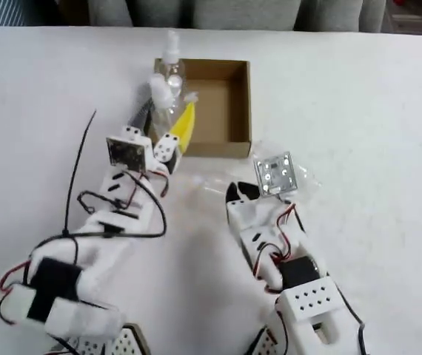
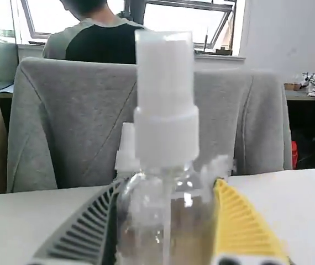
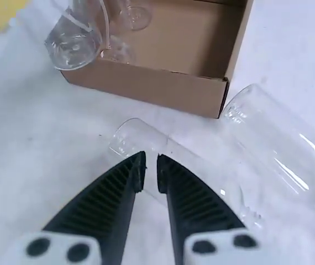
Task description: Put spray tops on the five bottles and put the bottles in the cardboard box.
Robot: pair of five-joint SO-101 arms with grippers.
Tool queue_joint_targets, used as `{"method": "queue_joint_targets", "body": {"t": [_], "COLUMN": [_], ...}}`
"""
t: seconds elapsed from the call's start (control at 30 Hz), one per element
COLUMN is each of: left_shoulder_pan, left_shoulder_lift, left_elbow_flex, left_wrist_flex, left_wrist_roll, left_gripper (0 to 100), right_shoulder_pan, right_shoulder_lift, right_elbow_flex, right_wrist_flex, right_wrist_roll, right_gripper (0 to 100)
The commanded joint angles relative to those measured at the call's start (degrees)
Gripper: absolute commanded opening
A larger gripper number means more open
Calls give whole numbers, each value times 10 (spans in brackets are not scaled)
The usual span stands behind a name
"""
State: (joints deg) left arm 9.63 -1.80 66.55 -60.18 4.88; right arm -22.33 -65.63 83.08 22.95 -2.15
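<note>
Your left pincer (image 1: 163, 118) is clamped on a clear bottle (image 2: 163, 226), with the grey finger on one side and the yellow finger on the other. The bottle stands upright and carries a white spray top (image 2: 165, 116). In the high view you hold it at the left wall of the cardboard box (image 1: 218, 148), which sits open near the far side of the white surface (image 1: 359, 96). Whether its base touches anything, you cannot tell. Just in front of the box's right corner is your right pincer (image 3: 150, 168). Its black fingers are almost together, with a thin slit between them and nothing gripped. It hovers over a capless bottle (image 3: 213, 176) lying on its side. A second capless bottle (image 3: 279, 149) lies just beside that one.
</note>
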Motion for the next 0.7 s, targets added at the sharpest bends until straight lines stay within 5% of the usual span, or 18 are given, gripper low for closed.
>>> {"method": "queue_joint_targets", "body": {"t": [0.0, 0.67], "left_shoulder_pan": [-25, -19], "left_shoulder_lift": [54, 109], "left_elbow_flex": [-72, -137], "left_wrist_flex": [-25, -23], "left_wrist_roll": [-4, -1], "left_gripper": [22, 21], "right_shoulder_pan": [-3, -4], "right_shoulder_lift": [-6, -6], "right_elbow_flex": [-4, -4], "right_wrist_flex": [-2, -2], "right_wrist_roll": [9, 9], "right_gripper": [17, 18]}}
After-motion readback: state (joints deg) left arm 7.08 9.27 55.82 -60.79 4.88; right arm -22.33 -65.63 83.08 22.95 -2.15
